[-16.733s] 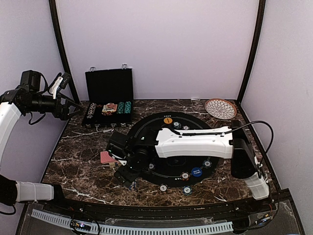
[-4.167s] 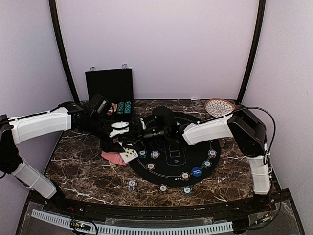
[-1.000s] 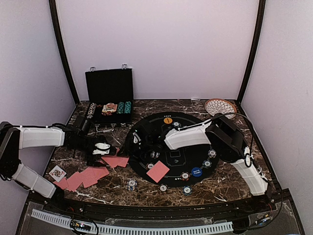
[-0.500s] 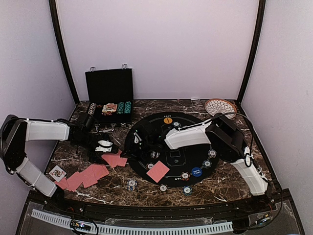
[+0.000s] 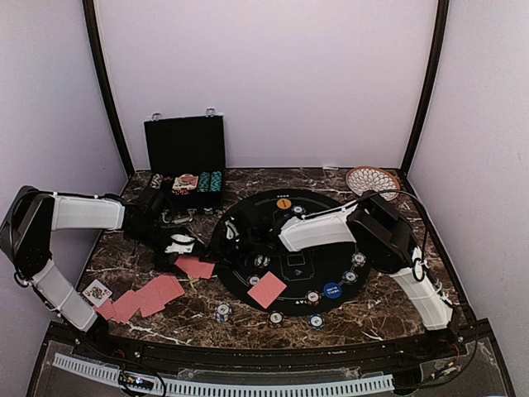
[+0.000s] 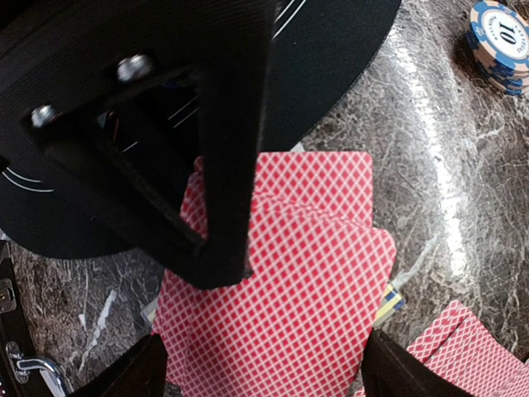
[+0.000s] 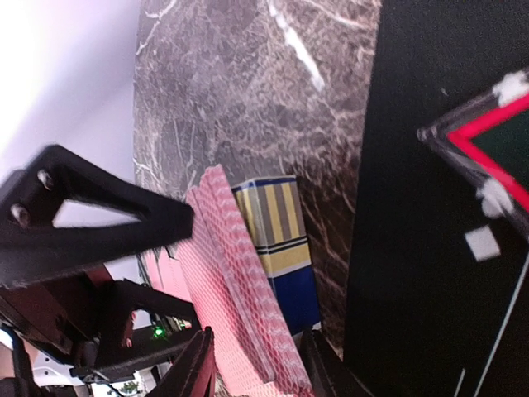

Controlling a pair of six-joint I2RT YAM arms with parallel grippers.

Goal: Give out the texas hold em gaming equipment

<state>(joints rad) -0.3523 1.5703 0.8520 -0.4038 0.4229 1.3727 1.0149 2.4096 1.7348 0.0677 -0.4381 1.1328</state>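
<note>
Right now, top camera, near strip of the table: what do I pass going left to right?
From the left: face-up card → spread of red-backed cards → chip stack → lone red-backed card on the mat → blue marker disc.

Dark marble desk, inspected from above. At centre lies a round black mat. An open black case sits at 11 o'clock and a wicker plate at 1 o'clock. At 8 o'clock, red-backed cards lie spread, with one face-up card beside them. A chip stack stands at 7 o'clock.
</note>
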